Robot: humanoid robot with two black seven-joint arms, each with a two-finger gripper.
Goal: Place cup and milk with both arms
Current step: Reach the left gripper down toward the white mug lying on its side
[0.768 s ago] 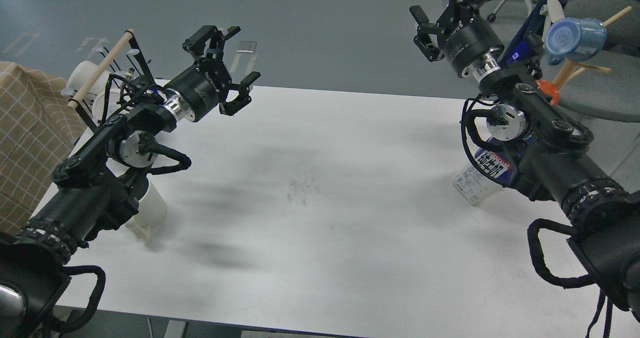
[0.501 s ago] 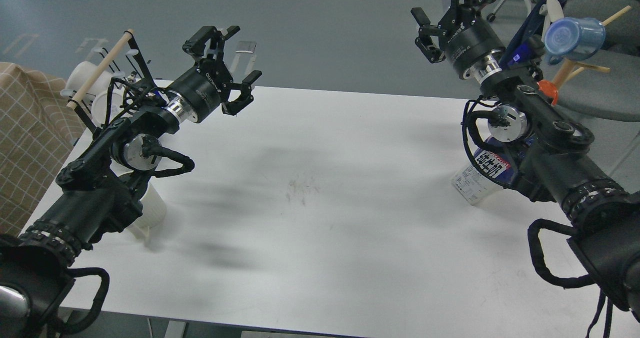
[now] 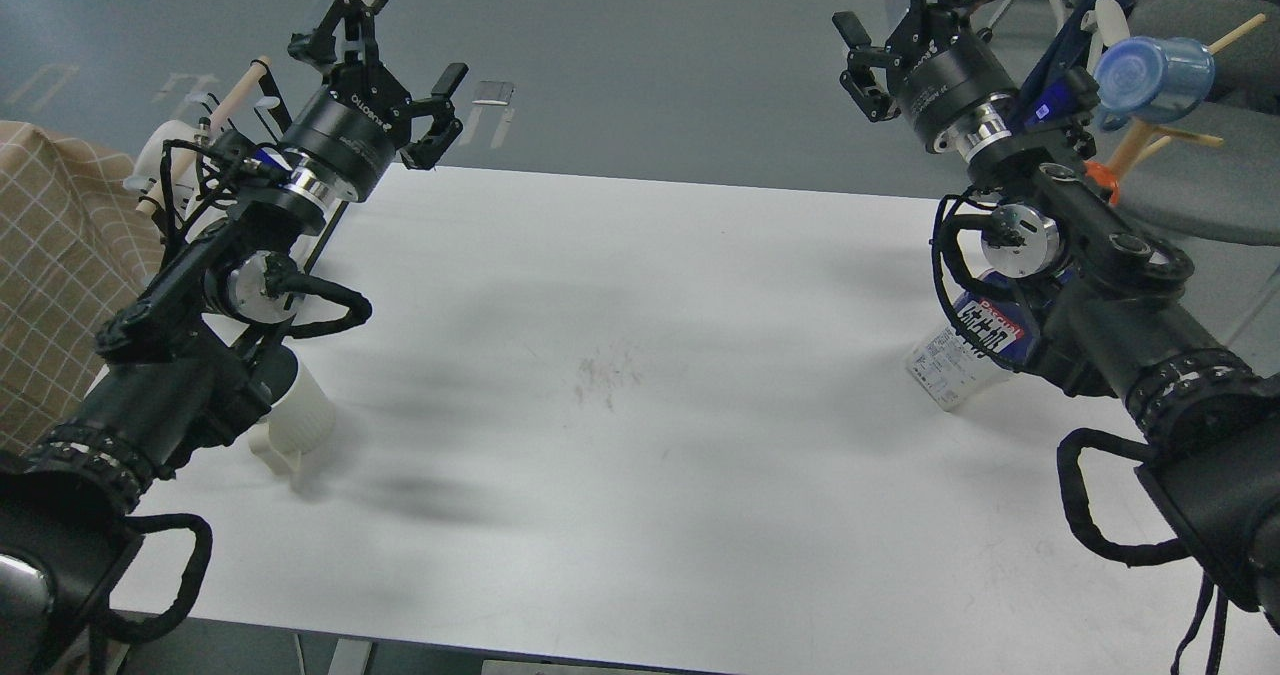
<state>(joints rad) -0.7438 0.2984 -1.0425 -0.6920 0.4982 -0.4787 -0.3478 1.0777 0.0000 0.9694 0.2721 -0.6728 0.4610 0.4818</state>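
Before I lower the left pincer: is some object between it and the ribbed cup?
Only the left arm itself: its forearm covers the cup from above. The left pincer is open, raised beyond the table edge.
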